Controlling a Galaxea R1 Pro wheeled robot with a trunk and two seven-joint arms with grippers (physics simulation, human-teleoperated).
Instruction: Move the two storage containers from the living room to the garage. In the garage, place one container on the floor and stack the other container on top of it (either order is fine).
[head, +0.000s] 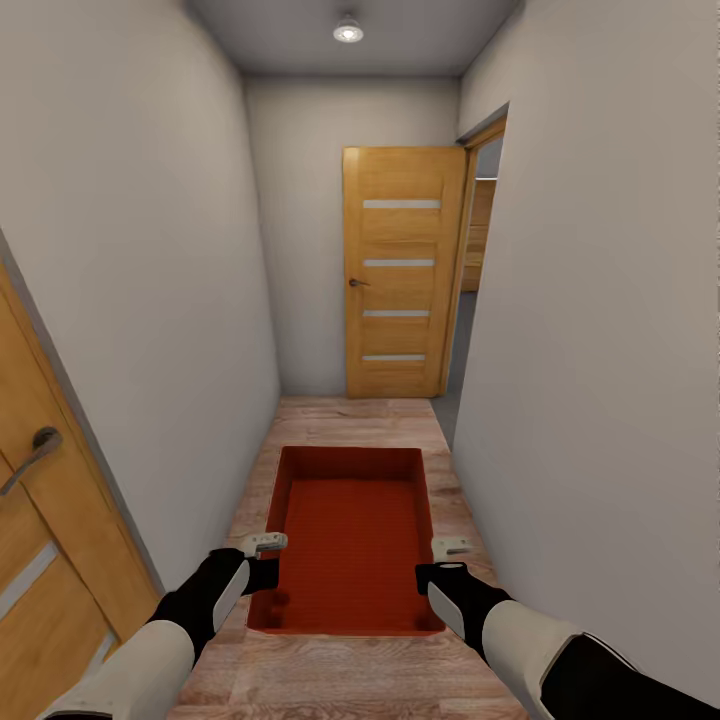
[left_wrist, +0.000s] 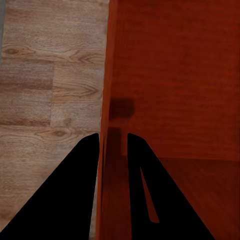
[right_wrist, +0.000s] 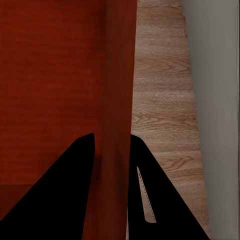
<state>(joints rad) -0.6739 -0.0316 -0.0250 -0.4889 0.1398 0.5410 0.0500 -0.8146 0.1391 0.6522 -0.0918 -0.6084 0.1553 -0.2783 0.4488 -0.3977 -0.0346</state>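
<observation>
Head view. A narrow corridor with pale walls (head: 140, 250) and a light wood-plank floor (head: 350, 680). One orange-red storage container (head: 355, 545) is carried low in front of the robot, open top upward, held level between the two arms and lengthwise along the corridor. The left gripper (head: 262, 560) sits at the container's left long wall near the robot's end; the right gripper (head: 450, 562) sits at the right long wall opposite. Ahead, a wooden panel door (head: 400, 270) with four pale horizontal insets stands at the corridor's end, beside an open doorway (head: 478, 250) on the right. A second wooden door (head: 40, 530) with a lever handle lies at near left. A round ceiling lamp (head: 348, 30) is lit.

Left wrist view. The two dark fingers (left_wrist: 75, 190) straddle the container's wall (left_wrist: 107, 75), one outside over the planks, one inside over the red bottom: the gripper is clamped on the wall.

Right wrist view. The fingers (right_wrist: 65, 190) likewise bracket the opposite wall (right_wrist: 120, 75), gripping it; planks and a pale corridor wall (right_wrist: 215, 100) lie beyond.
</observation>
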